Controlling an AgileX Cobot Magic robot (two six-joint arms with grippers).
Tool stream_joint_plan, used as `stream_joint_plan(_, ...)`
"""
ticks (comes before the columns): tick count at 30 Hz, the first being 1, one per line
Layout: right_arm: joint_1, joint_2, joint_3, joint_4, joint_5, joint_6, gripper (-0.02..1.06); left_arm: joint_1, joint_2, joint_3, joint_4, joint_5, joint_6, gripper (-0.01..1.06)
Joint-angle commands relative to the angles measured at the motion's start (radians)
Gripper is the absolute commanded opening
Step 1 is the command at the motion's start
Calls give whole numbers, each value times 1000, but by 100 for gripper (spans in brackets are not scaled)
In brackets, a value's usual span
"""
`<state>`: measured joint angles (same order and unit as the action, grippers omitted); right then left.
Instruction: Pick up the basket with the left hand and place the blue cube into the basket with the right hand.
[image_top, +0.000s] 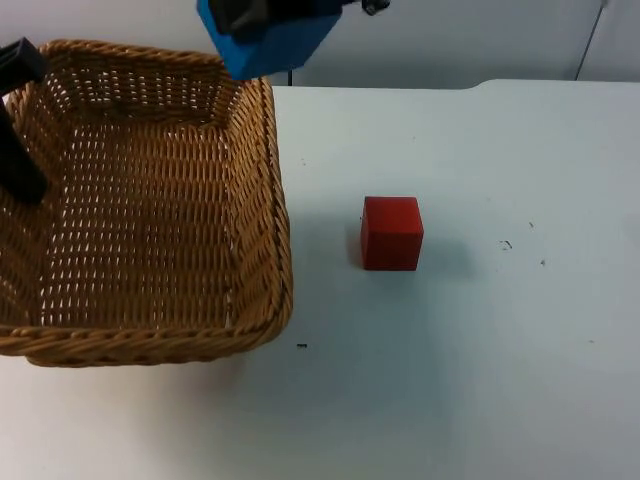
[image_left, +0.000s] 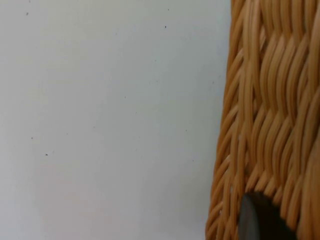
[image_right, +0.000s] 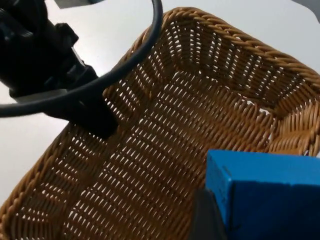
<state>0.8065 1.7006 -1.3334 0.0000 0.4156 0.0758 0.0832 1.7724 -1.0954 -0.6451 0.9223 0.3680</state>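
Jaws of the right gripper (image_top: 262, 25) are pinched on the blue cube (image_top: 275, 42), which hangs at twelve o'clock in the top view, over the far rim of the basket (image_top: 150, 210) near its right far corner. Jaws of the left gripper (image_top: 18, 120) clamp the basket's left wall at nine o'clock, one black finger standing inside the weave and the other part showing at the rim above it.

From the right wrist view the blue cube (image_right: 265, 195) sits close to the camera with a dark finger against its near side, and beyond it lies the open inside of the basket (image_right: 175, 130), with the left gripper (image_right: 87, 112) gripping the opposite wall. From the left wrist view the outer weave of the basket (image_left: 270, 115) stands close beside bare white surface (image_left: 110, 120), and a black fingertip (image_left: 257, 220) presses against the wicker; the basket probably hangs clear of the surface, though the views do not settle this.

A red cube (image_top: 391, 232) stands alone on the white surface (image_top: 480, 330) at about three o'clock from the basket, well apart from it. A few small dark specks mark the surface. A grey partition wall (image_top: 470, 40) closes the far edge.
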Motion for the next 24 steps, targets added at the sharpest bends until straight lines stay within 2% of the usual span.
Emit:
stream_joint_plan(1, 4, 26, -7, 0, -57, -5, 0, 3, -4, -10, -32, 15, 15, 0)
stream_joint_plan(6, 4, 86, -7, 6, -140, -5, 0, 3, -4, -10, -32, 15, 18, 0)
stream_joint_plan(11, 4, 152, -36, 26, -156, -5, 0, 3, -4, -10, -38, 13, 18, 0)
stream_joint_plan(24, 4, 355, -229, 31, -53, -16, 0, 3, -4, -10, -60, 11, 22, 0)
